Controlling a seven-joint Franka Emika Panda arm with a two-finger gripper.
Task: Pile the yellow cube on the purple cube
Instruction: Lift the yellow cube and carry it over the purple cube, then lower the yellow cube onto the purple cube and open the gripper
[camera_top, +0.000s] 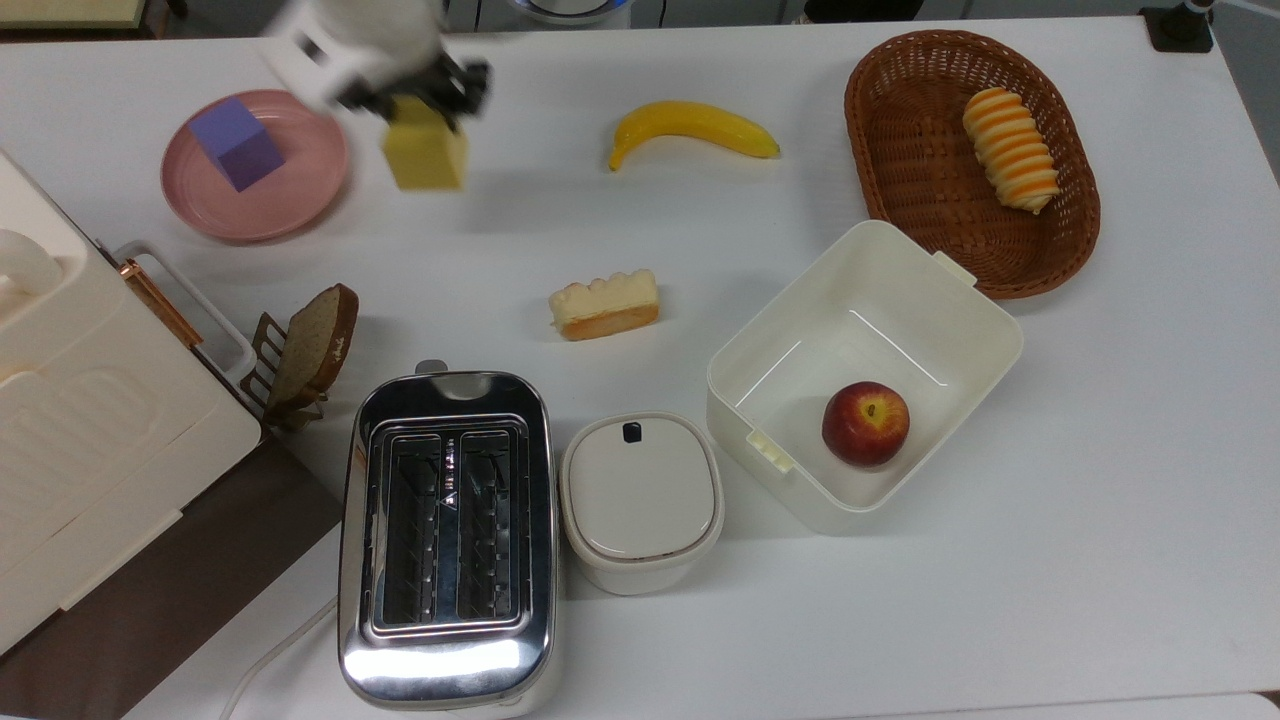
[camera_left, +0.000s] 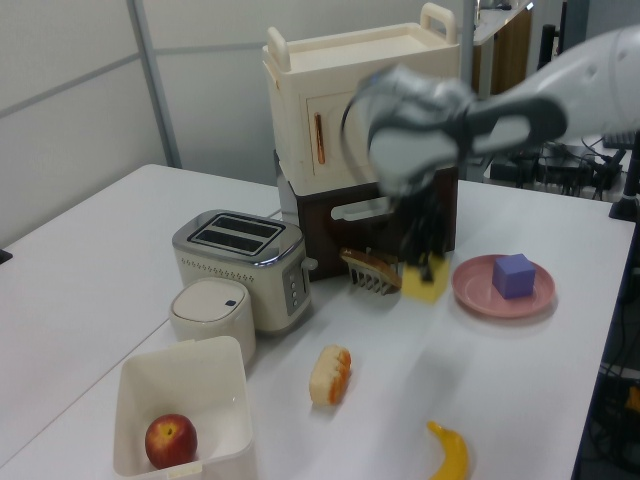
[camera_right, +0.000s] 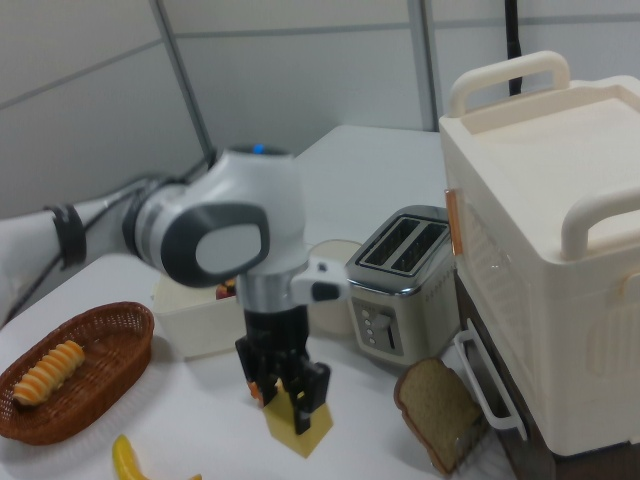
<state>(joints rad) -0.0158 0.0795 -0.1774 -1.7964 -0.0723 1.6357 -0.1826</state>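
Top view puts the yellow cube (camera_top: 425, 155) in our gripper (camera_top: 418, 100), the fingers pinching its upper part, and we see it lifted clear of the white table (camera_top: 1100, 500), just to the top view's right of the pink plate (camera_top: 300, 205). On that plate sits the purple cube (camera_top: 236, 143), apart from the yellow one. In the left view the yellow cube (camera_left: 427, 281) hangs blurred beneath our gripper (camera_left: 424, 248), between the bread rack (camera_left: 371, 270) and the pink plate (camera_left: 480, 295) with the purple cube (camera_left: 514, 275). The right view shows our gripper (camera_right: 288, 392) clamped on the tilted yellow cube (camera_right: 300, 426), with a bread slice (camera_right: 437, 412) to the right view's right. Farther out in the top view lie the banana (camera_top: 693, 128), the cake slice (camera_top: 605, 304), the toaster (camera_top: 447, 535), the lidded pot (camera_top: 642, 500), the white box (camera_top: 960, 310) holding an apple (camera_top: 866, 423), and the wicker basket (camera_top: 880, 150)
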